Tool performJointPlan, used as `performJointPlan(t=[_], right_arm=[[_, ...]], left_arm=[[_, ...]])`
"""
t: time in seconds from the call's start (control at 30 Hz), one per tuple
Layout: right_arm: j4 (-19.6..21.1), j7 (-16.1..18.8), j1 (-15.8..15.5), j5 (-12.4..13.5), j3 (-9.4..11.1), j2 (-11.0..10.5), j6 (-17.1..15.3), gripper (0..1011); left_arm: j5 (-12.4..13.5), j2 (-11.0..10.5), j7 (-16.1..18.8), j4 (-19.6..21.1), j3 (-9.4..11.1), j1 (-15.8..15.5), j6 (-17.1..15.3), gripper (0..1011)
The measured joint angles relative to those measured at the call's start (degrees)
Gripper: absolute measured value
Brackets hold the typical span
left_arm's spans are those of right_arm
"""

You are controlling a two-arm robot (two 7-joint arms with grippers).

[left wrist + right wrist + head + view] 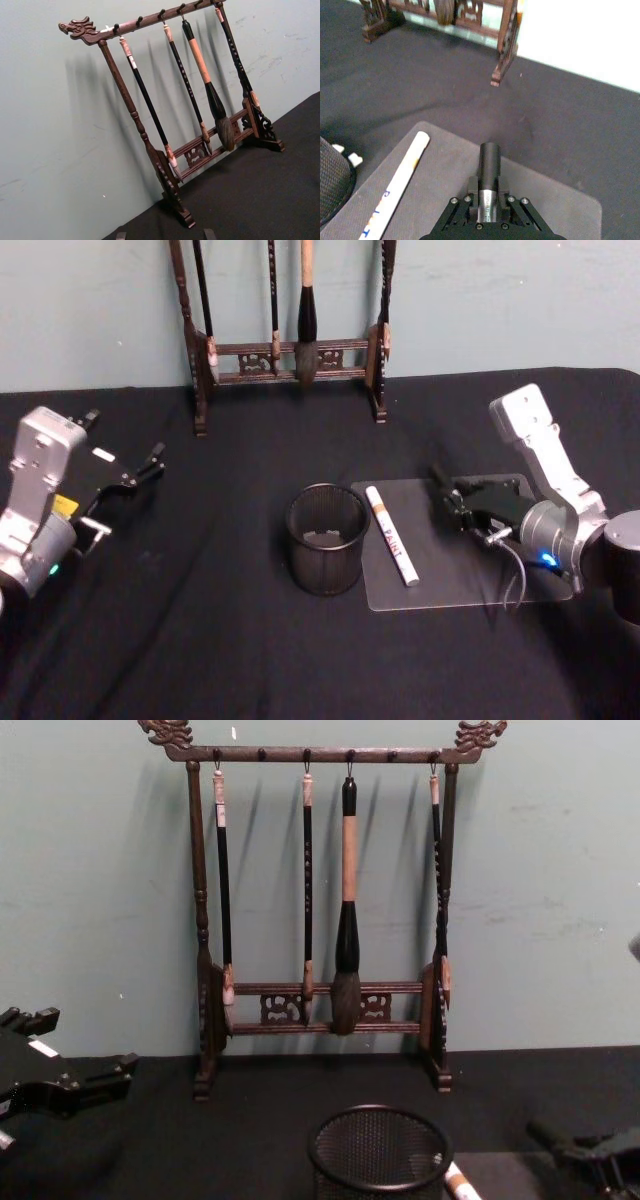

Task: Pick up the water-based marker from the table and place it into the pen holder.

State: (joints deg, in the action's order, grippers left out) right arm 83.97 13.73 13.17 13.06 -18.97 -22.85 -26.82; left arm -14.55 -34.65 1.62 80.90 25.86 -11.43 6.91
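Observation:
The water-based marker [438, 478] is a short black cylinder, and my right gripper [452, 502] is shut on it low over the clear mat [470, 580]. In the right wrist view the marker [489, 160] juts forward from between the fingers [470, 186]. The pen holder [325, 540], a round black mesh cup, stands just left of the mat, a hand's width from the gripper. The chest view shows the pen holder [378, 1150] at bottom centre and the marker's tip [545, 1131] at lower right. My left gripper [148, 465] rests open at the far left.
A white pen [390, 535] printed PAINT lies on the mat between the pen holder and my right gripper. A tall dark wooden brush rack [285, 360] with hanging brushes stands at the back against the wall. Black cloth covers the table.

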Motion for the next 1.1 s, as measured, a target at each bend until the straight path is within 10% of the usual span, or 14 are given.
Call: performJointPlan(t=[0.3,0.67,1.1], right_arm=[[2.36,0.56,-1.45,-0.93,2.18,0.43,7.23,233],[3.80,4.51,-3.16,0.90,4.95,2.34,23.29,233],[1.16,11.29,-2.17,4.86,2.73,5.28,38.26,233]], left_arm=[[0.00,0.00,0.00,0.00,0.00,0.00,0.00,1001],[0.00,0.00,0.00,0.00,0.00,0.00,0.00,1001],[0.00,0.00,0.00,0.00,0.00,0.00,0.00,1001]])
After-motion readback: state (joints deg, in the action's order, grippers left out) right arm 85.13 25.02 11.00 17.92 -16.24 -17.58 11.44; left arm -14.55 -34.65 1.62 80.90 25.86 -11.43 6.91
